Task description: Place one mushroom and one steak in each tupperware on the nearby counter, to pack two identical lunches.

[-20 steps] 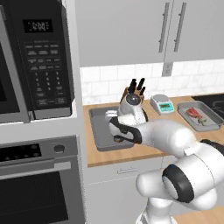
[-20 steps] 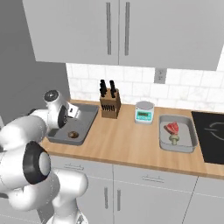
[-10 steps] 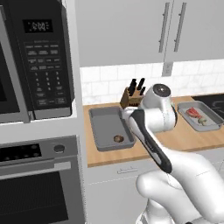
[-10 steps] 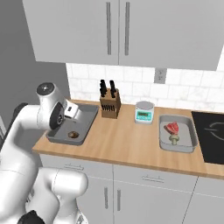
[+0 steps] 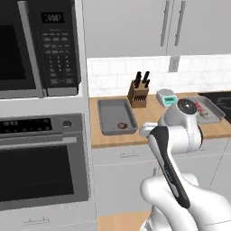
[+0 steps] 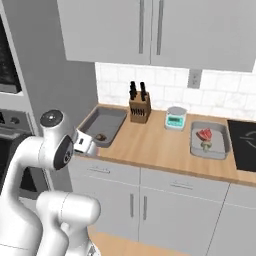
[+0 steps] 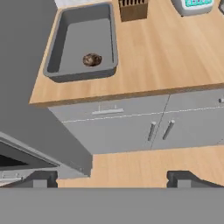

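Counter (image 7: 175, 57): light tan wood grain. Tupperware (image 7: 72, 33): plain grey. Mushroom (image 7: 92, 59): dark brown. Steak (image 6: 204, 135): red. Knife block (image 6: 139, 110): brown, black handles. Kitchen scale (image 6: 175, 118): pale grey, teal display. Backsplash (image 6: 165, 87): white tile. Drawer fronts (image 7: 131, 124): pale grey.

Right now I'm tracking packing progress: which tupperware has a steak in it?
The right tupperware, by the stovetop, holds a steak. The left one, near the knife block, has a mushroom alone.

A knife block (image 5: 138, 92) stands beside a kitchen scale (image 5: 166, 97), microwave (image 5: 38, 45) above oven (image 5: 43, 162).
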Robot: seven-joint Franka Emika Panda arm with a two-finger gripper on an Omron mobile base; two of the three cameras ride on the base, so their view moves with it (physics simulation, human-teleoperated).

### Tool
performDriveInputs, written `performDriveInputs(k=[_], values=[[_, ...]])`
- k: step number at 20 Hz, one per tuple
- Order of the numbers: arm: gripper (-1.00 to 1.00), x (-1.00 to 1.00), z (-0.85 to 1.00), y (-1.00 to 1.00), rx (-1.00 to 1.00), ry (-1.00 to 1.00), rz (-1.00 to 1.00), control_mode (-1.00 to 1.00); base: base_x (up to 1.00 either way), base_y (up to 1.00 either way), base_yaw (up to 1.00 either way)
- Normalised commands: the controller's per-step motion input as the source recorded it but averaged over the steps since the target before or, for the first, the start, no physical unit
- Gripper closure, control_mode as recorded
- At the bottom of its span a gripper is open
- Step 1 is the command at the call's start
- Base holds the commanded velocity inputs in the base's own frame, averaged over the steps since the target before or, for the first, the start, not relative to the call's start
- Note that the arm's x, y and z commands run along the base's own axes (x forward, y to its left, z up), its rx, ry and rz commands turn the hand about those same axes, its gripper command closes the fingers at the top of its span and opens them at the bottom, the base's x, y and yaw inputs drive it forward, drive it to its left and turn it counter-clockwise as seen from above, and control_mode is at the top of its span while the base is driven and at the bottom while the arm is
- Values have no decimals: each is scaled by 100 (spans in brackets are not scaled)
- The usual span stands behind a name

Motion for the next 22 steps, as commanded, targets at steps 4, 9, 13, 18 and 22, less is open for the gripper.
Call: performDriveInputs(k=[4, 9, 13, 18, 22], values=[[-100, 0, 0, 0, 0, 0, 0, 100, -82, 0, 77], [-100, 0, 0, 0, 0, 0, 0, 100, -44, 12, 91], [-100, 0, 0, 0, 0, 0, 0, 100, -41, 53, 87], [-100, 0, 0, 0, 0, 0, 0, 100, -43, 84, 78], [-100, 0, 0, 0, 0, 0, 0, 100, 9, 100, 54]])
